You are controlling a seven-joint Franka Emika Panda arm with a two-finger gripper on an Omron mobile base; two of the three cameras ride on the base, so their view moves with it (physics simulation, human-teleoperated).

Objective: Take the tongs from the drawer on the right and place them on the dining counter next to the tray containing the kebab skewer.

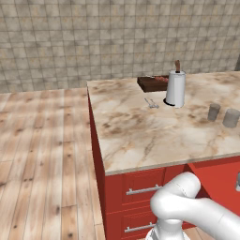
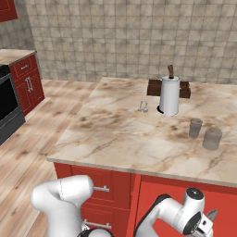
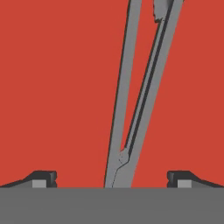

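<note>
The tongs (image 3: pixel 131 109), long, slim and dark grey, lie on the red floor of the drawer (image 3: pixel 57 87) in the hand view. Their hinged end sits low between my two fingertips and their arms run up and away. My gripper (image 3: pixel 113 178) is open directly over them, one fingertip on each side, neither touching. On the far side of the dining counter (image 1: pixel 136 131) (image 2: pixel 120 134) stands the dark brown tray (image 1: pixel 151 84) (image 2: pixel 153 87), partly behind a paper towel roll (image 1: pixel 176 89) (image 2: pixel 169 96). Reddish bits of the kebab skewer (image 1: pixel 161 79) show in the tray.
A small silvery utensil (image 1: pixel 151 103) (image 2: pixel 143 107) lies near the roll. Two grey cups (image 1: pixel 213 112) (image 2: pixel 196 127) stand toward the counter's right. Shut drawers (image 1: pixel 143 190) line the island's red front. Red wall cabinets (image 2: pixel 28 83) and a dark oven (image 2: pixel 7 111) stand at the left.
</note>
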